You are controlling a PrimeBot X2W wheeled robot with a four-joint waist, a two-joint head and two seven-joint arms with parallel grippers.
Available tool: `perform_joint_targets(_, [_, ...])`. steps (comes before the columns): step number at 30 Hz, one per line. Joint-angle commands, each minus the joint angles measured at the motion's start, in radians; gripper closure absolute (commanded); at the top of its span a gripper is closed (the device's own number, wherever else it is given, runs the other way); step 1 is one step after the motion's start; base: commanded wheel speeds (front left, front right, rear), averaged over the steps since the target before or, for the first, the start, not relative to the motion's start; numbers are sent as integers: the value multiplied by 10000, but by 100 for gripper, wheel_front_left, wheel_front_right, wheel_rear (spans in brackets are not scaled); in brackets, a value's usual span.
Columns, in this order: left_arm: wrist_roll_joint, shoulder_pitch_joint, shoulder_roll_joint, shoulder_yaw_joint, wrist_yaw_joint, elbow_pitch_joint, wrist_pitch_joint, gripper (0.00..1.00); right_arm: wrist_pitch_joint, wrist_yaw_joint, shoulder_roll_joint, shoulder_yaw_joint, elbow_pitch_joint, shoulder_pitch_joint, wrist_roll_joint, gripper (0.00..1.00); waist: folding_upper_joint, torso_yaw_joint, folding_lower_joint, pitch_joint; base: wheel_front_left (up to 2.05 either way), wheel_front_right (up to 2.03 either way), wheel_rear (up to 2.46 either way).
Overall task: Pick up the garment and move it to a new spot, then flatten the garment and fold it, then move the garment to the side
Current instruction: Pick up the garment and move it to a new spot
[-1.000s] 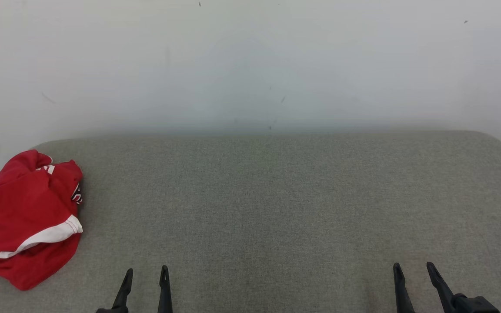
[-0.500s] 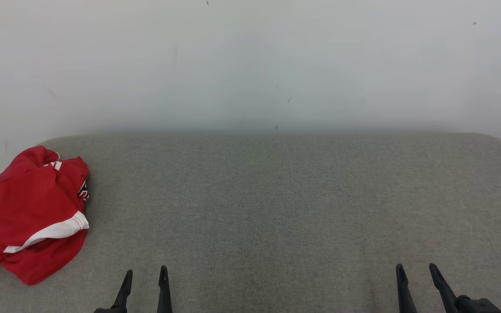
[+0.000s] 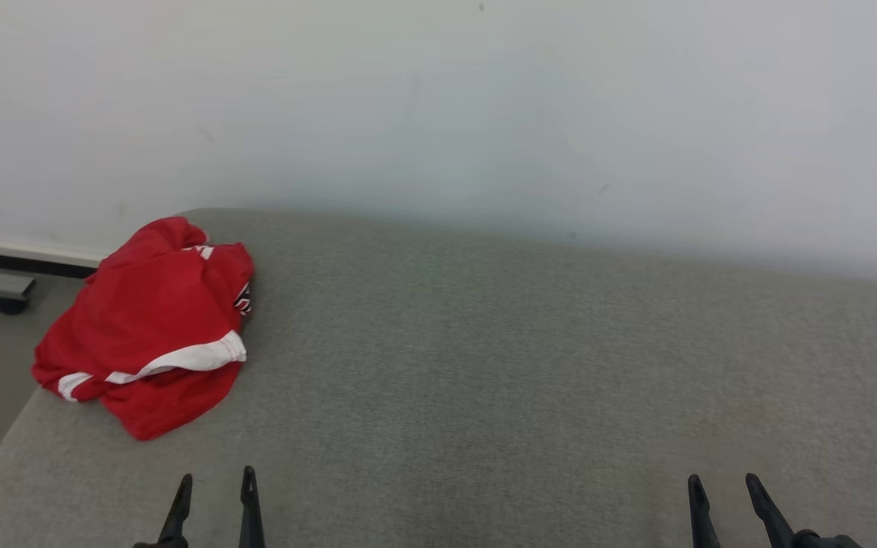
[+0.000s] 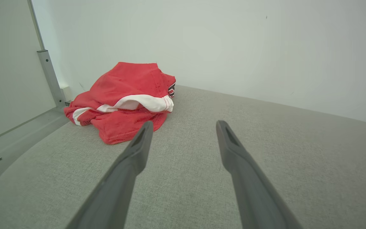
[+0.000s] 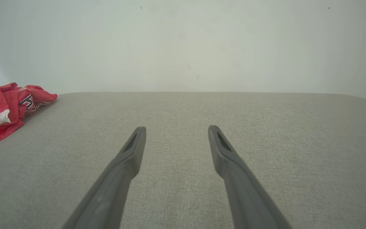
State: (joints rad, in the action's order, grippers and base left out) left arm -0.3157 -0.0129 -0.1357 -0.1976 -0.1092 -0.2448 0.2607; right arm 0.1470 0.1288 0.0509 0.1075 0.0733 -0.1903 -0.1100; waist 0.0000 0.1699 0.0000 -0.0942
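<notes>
One crumpled red garment [image 3: 149,327], white-striped, sitting at the far-left corner of the grey padded surface [image 3: 530,365], right by its rounded left edge. Plenty of open room to the right. Two grippers: left gripper [image 3: 217,476] and right gripper [image 3: 722,479], both spread wide, empty, well apart from it.

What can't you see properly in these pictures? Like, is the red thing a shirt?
- Red garment: crumpled in a heap in the head view; its own folds hide whether it is a shirt or shorts.
- Print: right wrist view; black-and-white letters bent by folds, too small to read.
- Left gripper and right gripper: the head view's bottom edge cuts them off below the fingers.
</notes>
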Motion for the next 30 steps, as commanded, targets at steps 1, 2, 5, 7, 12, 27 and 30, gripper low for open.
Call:
perform_joint_targets(1, [-36,-171,-151,115,-81,60,2,0,63,37,-12,-72,-9,-79,-60,0,0,1184,0,-58,0,0,0])
perform_joint_targets(2, [-43,-206,-186,136,-116,86,-10,0,87,37,-9,-41,6,-83,-113,0,0,1428,0,-55,0,0,0])
perform_joint_targets(5, [-18,-305,-339,226,-202,213,-53,0,145,37,-12,-96,15,-88,-171,0,0,2123,0,-66,0,0,0])
perform_joint_targets(7, [6,-341,-426,253,-233,301,-88,0,237,37,-12,-95,63,-87,-214,0,0,2573,0,-68,0,0,0])
perform_joint_targets(12, [-207,-584,-492,619,-484,618,-50,0,189,37,-12,-569,133,428,-99,0,0,3047,0,228,0,0,0])
perform_joint_targets(27, [-227,-1309,-221,1405,-977,1448,50,0,65,37,-6,-1834,514,1404,100,0,0,3349,0,667,0,0,0])
perform_joint_targets(30, [-134,-1330,-211,1493,-1031,1454,49,0,97,37,-9,-1886,574,1475,107,0,0,3369,0,700,0,0,0])
